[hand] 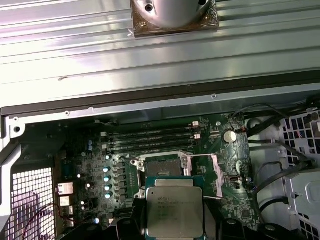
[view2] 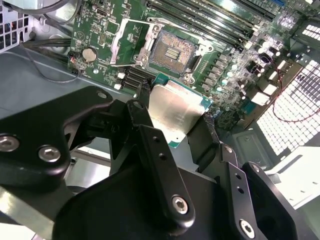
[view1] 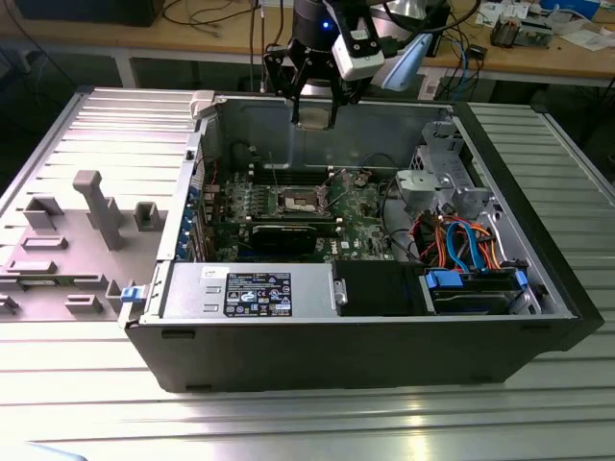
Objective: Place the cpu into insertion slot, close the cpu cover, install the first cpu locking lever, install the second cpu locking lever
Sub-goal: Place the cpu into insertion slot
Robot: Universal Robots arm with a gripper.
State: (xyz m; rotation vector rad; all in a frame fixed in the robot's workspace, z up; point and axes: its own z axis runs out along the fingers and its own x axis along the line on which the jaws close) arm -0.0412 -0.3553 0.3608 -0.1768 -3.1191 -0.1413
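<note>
Ribbed metal table (view1: 288, 423) noted. An open black computer case (view1: 365, 351) is set on it; a grey panel (view1: 72, 264) with raised blocks is laid alongside, exterior view's left.

Dull silvery metal top on cpu (hand: 173, 212) — tool (view2: 172, 122) matt black; table (view1: 288, 423) ribbed glossy metal.

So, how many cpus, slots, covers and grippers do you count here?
cpu: 1
slot: 1
cover: 1
gripper: 1
Total: 4
</note>
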